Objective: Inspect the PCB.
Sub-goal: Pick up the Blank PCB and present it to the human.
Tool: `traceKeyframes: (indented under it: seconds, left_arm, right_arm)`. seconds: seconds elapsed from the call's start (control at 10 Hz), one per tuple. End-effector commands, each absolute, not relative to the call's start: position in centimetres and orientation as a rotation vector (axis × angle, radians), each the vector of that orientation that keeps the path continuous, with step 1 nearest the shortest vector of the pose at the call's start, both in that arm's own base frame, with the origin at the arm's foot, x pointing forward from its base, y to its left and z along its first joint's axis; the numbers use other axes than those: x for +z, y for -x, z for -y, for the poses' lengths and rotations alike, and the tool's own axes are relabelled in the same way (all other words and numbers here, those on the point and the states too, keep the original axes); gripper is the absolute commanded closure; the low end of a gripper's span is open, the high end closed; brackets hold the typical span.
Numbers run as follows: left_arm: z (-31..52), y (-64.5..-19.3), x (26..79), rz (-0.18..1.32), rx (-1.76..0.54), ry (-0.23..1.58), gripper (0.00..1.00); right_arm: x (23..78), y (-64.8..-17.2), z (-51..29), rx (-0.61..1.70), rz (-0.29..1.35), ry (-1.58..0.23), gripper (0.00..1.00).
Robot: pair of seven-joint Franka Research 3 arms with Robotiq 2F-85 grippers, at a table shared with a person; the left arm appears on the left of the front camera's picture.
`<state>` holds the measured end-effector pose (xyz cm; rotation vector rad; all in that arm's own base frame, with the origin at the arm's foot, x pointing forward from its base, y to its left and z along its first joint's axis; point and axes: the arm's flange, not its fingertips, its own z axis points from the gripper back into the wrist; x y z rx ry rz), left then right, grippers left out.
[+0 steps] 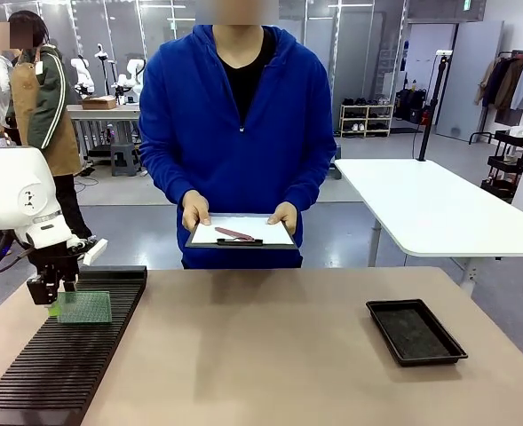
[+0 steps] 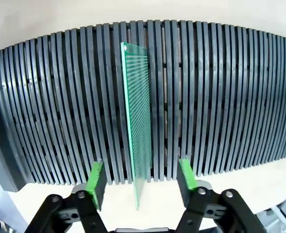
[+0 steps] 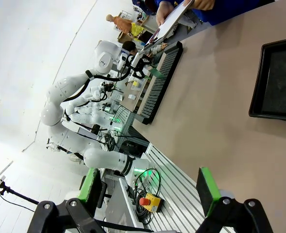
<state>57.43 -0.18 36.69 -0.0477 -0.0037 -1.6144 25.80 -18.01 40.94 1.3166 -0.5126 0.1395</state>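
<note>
1. The left gripper (image 2: 141,175) is nearest. Its green pads stand spread, one on each side of the PCB's (image 2: 137,121) near edge, with a gap on both sides, so it is pinching nothing.
2. The PCB stands on edge in a slot of the black slotted rack (image 2: 220,97), at the table's (image 1: 261,355) near left.
3. The right gripper (image 3: 148,187) is spread and empty, well apart from the board.
4. I judge the task barely begun, as the board is not yet gripped or lifted. Closing on it, drawing it out and presenting it for checking all remain.
5. The black tray (image 1: 415,331) at the right lies empty.
6. At the far side, a person holds a clipboard (image 1: 241,232) with a white sheet and a pen (image 1: 233,233).
7. No brand, label or writing is legible on the board, rack, tray or sheet.
</note>
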Motion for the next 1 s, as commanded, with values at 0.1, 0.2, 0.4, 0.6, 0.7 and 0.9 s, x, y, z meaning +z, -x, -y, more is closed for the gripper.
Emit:
traceKeyframes:
  seconds: [0.1, 0.2, 0.4, 0.6, 0.7, 0.9]
  left_arm:
    - [-0.06, -58.22, 36.76, -0.044, -1.619, 0.053, 1.0]
    - [-0.1, -58.18, 36.64, -0.049, -1.623, 0.044, 1.0]
    - [-0.1, -58.07, 36.46, -0.06, -1.623, 0.035, 1.0]
    - [-0.2, -57.92, 36.35, -0.06, -1.62, 0.035, 1.0]
    - [-0.15, -57.88, 36.33, -0.057, -1.619, 0.036, 1.0]
    - [-0.12, -57.68, 36.29, -0.062, -1.613, 0.034, 1.0]
  right_arm:
    - [41.09, -25.83, 18.01, 0.15, 0.526, -1.324, 0.0]
    - [41.09, -25.83, 18.01, 0.15, 0.526, -1.324, 0.0]
    - [41.09, -25.83, 18.01, 0.15, 0.526, -1.324, 0.0]
    - [41.09, -25.83, 18.01, 0.15, 0.526, -1.324, 0.0]
    - [41.09, -25.83, 18.01, 0.15, 0.526, -1.324, 0.0]
    - [41.09, -25.83, 18.01, 0.15, 0.526, -1.324, 0.0]
